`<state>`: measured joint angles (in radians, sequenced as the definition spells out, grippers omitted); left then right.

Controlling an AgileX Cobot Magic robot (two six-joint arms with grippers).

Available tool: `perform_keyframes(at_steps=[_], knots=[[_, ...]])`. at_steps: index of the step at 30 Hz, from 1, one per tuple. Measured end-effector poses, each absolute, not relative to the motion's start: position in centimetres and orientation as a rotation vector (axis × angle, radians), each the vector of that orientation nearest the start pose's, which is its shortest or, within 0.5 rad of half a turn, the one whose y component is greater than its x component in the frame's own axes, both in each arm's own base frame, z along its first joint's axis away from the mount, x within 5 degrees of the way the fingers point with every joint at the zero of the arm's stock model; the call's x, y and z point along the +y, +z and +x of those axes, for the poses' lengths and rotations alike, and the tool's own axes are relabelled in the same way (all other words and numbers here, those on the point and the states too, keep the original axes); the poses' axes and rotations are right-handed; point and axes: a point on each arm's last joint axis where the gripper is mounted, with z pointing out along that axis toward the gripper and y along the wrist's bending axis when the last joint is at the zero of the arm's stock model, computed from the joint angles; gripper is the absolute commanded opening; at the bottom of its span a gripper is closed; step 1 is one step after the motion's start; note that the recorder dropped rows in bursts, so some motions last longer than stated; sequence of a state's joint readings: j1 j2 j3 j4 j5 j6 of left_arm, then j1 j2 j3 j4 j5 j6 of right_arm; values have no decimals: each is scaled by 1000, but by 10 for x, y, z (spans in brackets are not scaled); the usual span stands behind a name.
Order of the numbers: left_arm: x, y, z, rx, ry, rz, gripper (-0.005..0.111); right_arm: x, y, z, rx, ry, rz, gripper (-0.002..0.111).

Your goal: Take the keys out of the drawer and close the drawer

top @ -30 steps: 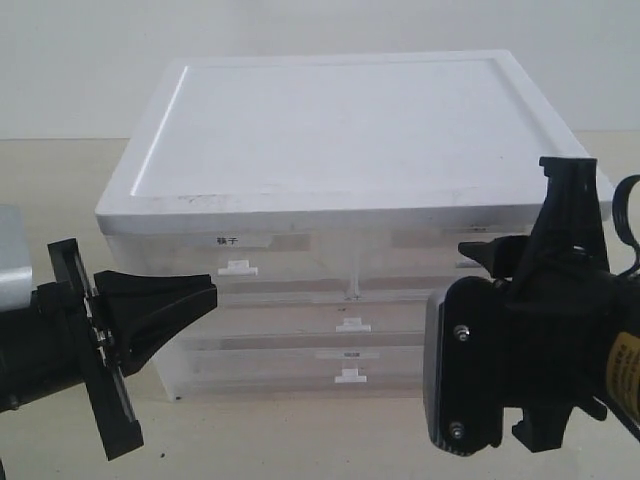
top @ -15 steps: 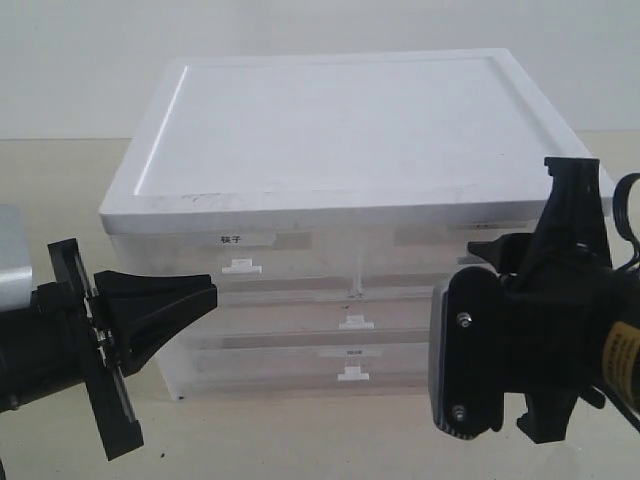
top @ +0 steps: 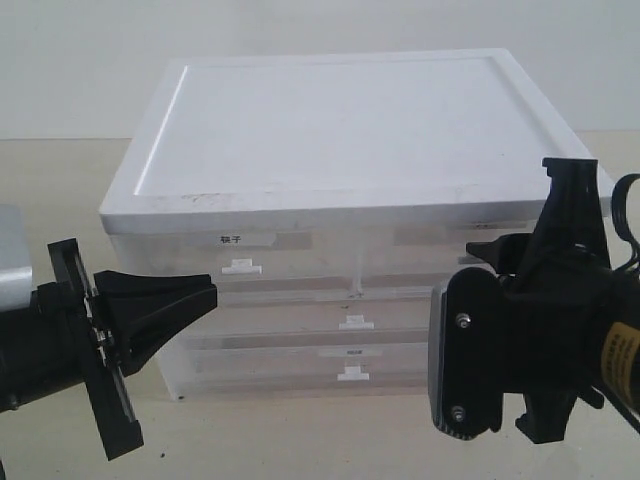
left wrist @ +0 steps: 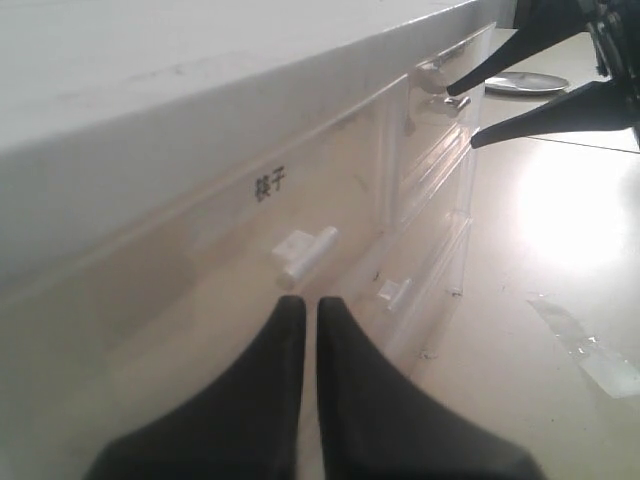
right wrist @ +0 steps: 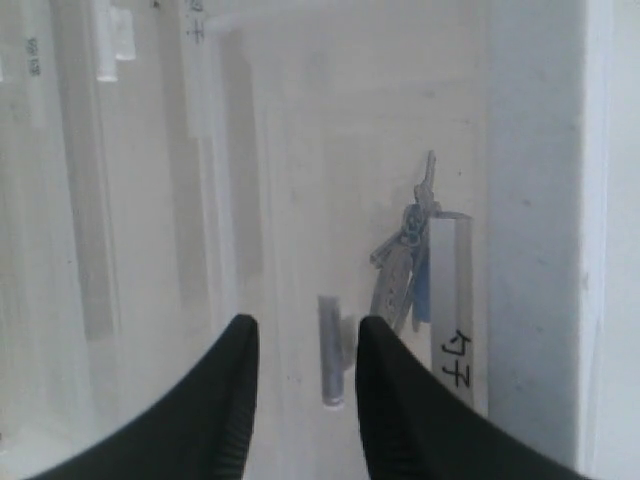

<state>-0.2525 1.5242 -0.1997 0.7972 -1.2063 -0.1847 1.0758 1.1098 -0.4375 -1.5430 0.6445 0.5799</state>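
The keys are observed inside the drawer, behind its clear front, just beyond the right hand; the white tab handle is straddled by its parted fingers

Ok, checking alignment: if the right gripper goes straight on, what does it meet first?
Probably the white tab handle of the drawer, in line ahead of the right gripper, though depth is unclear.

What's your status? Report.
Left gripper shut, empty. Right gripper open at the handle of the drawer. Keys inside; drawer looks closed. Nothing seen blocking.
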Motion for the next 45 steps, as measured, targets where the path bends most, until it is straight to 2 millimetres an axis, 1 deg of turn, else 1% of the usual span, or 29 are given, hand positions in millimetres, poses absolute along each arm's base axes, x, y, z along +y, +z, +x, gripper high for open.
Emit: perform_keyframes(at_steps=[1, 2, 3, 4, 5, 12, 15, 17, 19, 21, 23, 24, 26, 28, 29, 31, 35, 39, 45], knots=[[-108, 166, 174, 1511, -697, 870, 5, 141, 232, 138, 1399, -625, -1571, 28], [-108, 166, 174, 1511, -697, 870, 5, 141, 232, 139, 1406, -626, -1563, 22], [-108, 166, 174, 1511, -697, 870, 5, 140, 232, 139, 1413, -630, -1554, 15], [-108, 166, 174, 1511, -697, 870, 5, 139, 233, 140, 1418, -643, -1541, 4], [-108, 166, 174, 1511, -697, 870, 5, 138, 233, 140, 1424, -661, -1529, 0], [-108, 166, 174, 1512, -698, 869, 5, 137, 233, 140, 1443, -663, -1520, 0], [-108, 166, 174, 1512, -698, 869, 5, 133, 233, 138, 1462, -662, -1552, 0], [-108, 166, 174, 1512, -698, 869, 5, 129, 237, 134, 1480, -631, -1558, 0], [-108, 166, 174, 1512, -698, 869, 5, 122, 245, 126, 1520, -541, -1517, 0], [-108, 166, 174, 1512, -698, 869, 5, 117, 249, 123, 1526, -509, -1507, 0], [-108, 166, 174, 1512, -698, 869, 5, 109, 252, 116, 1568, -452, -1502, 0], [-108, 166, 174, 1512, -698, 869, 5, 105, 252, 111, 1593, -421, -1524, 0], [-108, 166, 174, 1512, -698, 869, 5, 103, 254, 107, 1572, -379, -1543, 6], [-108, 166, 174, 1512, -698, 869, 5, 106, 256, 105, 1526, -350, -1554, 26], [-108, 166, 174, 1512, -698, 869, 5, 108, 257, 106, 1495, -349, -1564, 30], [-108, 166, 174, 1513, -697, 867, 5, 112, 254, 108, 1472, -380, -1592, 31], [-108, 166, 174, 1513, -697, 867, 5, 124, 244, 120, 1435, -493, -1643, 31], [-107, 166, 174, 1513, -696, 865, 5, 128, 243, 123, 1404, -513, -1642, 31], [-107, 166, 174, 1513, -696, 865, 5, 129, 245, 124, 1392, -514, -1623, 31]])
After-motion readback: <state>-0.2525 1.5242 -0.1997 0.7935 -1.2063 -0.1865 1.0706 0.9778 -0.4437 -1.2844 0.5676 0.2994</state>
